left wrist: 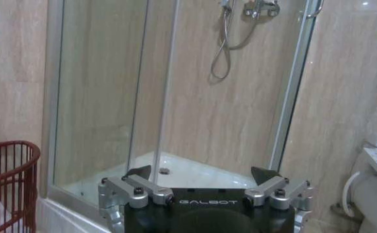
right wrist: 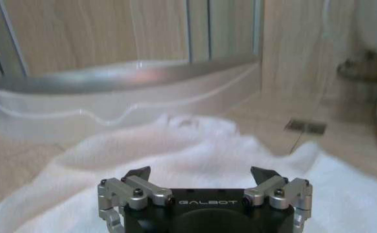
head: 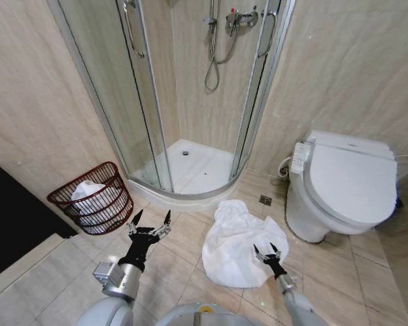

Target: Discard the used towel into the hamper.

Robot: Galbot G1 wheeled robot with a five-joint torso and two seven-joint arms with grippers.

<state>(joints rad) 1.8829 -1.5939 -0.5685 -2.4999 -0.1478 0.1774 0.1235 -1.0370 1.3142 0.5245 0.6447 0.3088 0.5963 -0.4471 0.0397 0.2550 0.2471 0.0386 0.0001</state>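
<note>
Presently, the used towel [head: 236, 244] lies crumpled on the floor tiles [head: 183, 234], between the shower tray [head: 190, 178] and the toilet [head: 343, 187], well apart from the hamper [head: 95, 197]. The hamper stands to the robot's left, against the wall beside the shower enclosure, tilted toward the camera in the head view.

Right gripper [head: 268, 252]: fingers spread wide, holding nothing, poised over the near edge of the towel. In the right wrist view the towel [right wrist: 195, 160] spreads just ahead of the open jaws of the right gripper [right wrist: 201, 175]. Whether the fingertips touch cloth, I cannot tell.

Left gripper [head: 150, 221]: also spread open and empty, over bare tile between towel and hamper. In the left wrist view, the left gripper [left wrist: 203, 174] faces the shower, and the hamper [left wrist: 10, 182] rim shows at the frame's edge.

Handling, judged: the towel looks soft, limp and light, probably not slippery and in no way fragile. It will likely sag and trail when lifted. Best hold appears to be a raised fold or bunched ridge near the middle of the heap, not a flat edge, so that the jaws gather several layers and less cloth drags.

Count: one towel on the floor; one hamper, with some white cloth [head: 88, 193] already in it; two grippers; one toilet; one floor drain [head: 265, 200].
</note>
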